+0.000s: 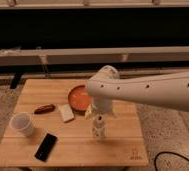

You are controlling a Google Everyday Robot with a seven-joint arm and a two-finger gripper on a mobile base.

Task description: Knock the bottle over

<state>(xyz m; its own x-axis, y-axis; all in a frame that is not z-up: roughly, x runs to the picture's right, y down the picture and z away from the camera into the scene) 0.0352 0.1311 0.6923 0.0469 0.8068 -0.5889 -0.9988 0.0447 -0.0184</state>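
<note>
One sideways push high on the upright bottle near the surface's front, from the pincer just above it, grip state unclear, avoiding the bowl.

the gripper sits just above the bottle, tucked under the bulky white arm, which covers most of it. the arm runs off the right edge. it also hides the right part of the orange plate. the bottle's label is too blurred to read. a dark cable is cut off at the bottom edge.
</note>
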